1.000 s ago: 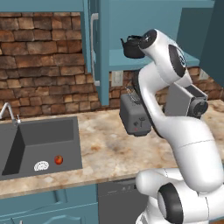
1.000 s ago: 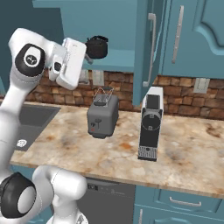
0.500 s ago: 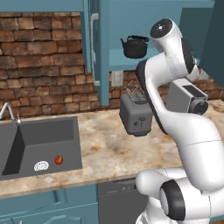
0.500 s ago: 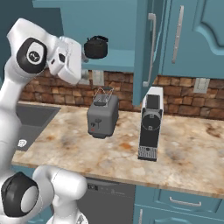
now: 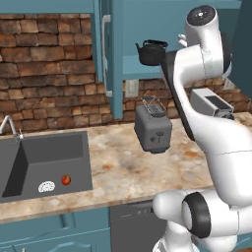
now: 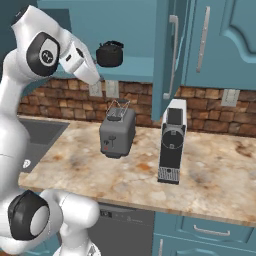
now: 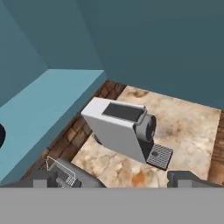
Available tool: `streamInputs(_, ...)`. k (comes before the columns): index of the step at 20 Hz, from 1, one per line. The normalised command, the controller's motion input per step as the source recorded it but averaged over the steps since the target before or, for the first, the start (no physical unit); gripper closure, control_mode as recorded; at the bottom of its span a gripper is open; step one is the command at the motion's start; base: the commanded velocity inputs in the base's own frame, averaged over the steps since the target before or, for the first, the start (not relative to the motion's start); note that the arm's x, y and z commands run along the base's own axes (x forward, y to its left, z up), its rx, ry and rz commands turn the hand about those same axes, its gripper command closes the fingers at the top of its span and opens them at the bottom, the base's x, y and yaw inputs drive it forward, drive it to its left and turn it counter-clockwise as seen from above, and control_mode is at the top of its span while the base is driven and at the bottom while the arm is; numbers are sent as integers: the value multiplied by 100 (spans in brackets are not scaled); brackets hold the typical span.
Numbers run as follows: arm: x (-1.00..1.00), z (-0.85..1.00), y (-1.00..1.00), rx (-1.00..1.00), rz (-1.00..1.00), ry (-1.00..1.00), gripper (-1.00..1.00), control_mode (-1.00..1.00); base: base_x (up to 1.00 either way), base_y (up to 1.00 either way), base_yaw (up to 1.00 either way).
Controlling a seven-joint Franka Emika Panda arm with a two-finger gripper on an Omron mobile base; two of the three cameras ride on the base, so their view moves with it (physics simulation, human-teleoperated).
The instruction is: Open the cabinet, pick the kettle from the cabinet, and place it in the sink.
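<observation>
We see the cabinet (image 6: 172,55) open, with the kettle (image 6: 110,54) upright on its low shelf, above the toaster (image 6: 117,132) on the desk (image 6: 210,175). Our tool (image 7: 113,177) hangs empty with jaws wide, just beside the kettle but aimed away, down at the coffee machine (image 7: 124,129). In the hand view the kettle lies off the left edge, so we judge the tool must turn toward it.
</observation>
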Motion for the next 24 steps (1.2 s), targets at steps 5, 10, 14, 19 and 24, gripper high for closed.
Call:
streamInputs(5, 4, 4, 1, 1, 26, 0, -100, -100, 0, 0, 0)
streamInputs(10, 4, 0, 0, 0, 27, -11, -100, -100, 0, 0, 0)
streamInputs(14, 22, 0, 0, 2, 20, -9, -100, -100, 0, 0, 0)
streamInputs(19, 23, 0, 3, 3, 20, -14, -100, -100, 0, 0, 0)
streamInputs(24, 20, 0, 2, 6, 21, -11, -100, -100, 0, 0, 0)
